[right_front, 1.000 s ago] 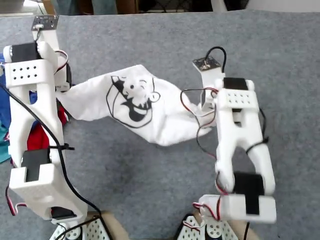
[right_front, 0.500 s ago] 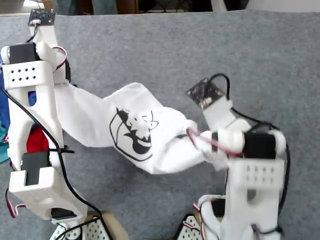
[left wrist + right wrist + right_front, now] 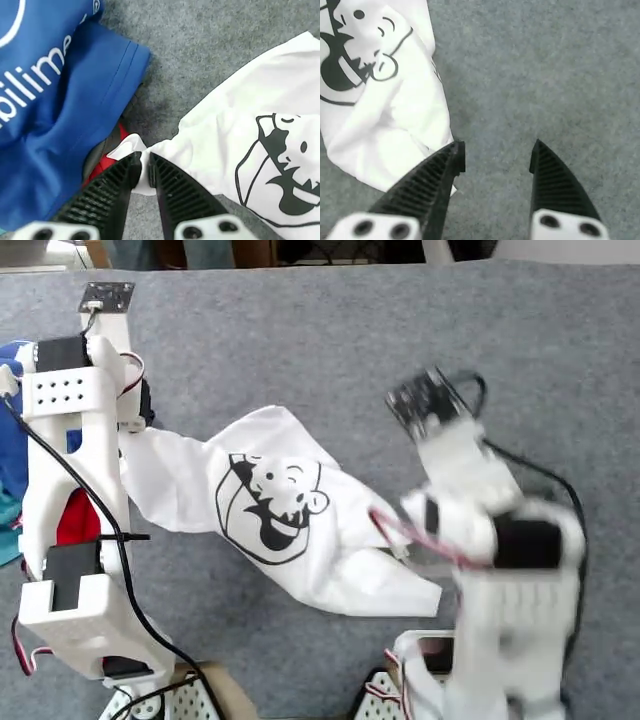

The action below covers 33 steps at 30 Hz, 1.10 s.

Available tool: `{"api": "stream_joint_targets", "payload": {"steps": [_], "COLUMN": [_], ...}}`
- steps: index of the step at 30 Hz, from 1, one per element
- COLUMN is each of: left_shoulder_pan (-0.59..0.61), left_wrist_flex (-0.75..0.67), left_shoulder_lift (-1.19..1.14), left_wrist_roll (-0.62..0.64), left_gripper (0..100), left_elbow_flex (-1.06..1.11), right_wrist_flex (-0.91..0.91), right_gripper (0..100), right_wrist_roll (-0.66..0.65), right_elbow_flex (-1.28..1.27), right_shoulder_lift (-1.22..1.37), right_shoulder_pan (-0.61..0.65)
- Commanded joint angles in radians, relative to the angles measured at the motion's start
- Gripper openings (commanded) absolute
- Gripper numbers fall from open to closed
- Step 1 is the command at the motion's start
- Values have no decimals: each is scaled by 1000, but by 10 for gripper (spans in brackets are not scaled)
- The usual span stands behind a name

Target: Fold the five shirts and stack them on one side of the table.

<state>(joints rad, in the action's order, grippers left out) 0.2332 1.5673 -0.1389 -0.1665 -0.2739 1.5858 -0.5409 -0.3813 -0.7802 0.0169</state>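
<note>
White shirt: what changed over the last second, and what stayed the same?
The right gripper let go of the white shirt and rose, now open beside the cloth. The freed end dropped flat on the table. The left gripper stays shut on the other corner, beside the blue shirt.

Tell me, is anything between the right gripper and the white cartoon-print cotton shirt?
Nothing visible. The open right gripper hangs over the bare grey fabric table cover, with one finger right at the edge of the white cartoon-print shirt.
</note>
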Motion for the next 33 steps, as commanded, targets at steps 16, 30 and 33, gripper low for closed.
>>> {"api": "stream_joint_targets", "payload": {"steps": [16, 30, 33], "left_shoulder_pan": [4, 41, 42], "left_wrist_flex": [34, 32, -17], "left_shoulder_lift": [51, 203, 272], "left_wrist_roll": [-18, -18, -18], "left_gripper": [28, 28, 28], "left_elbow_flex": [56, 159, 234], "right_wrist_flex": [-133, 114, 117], "right_gripper": [222, 222, 222], "right_wrist_roll": [43, 28, 49], "right_elbow_flex": [989, 1627, 1670], "right_shoulder_lift": [1323, 1765, 1845], "right_shoulder_pan": [245, 367, 397]}}
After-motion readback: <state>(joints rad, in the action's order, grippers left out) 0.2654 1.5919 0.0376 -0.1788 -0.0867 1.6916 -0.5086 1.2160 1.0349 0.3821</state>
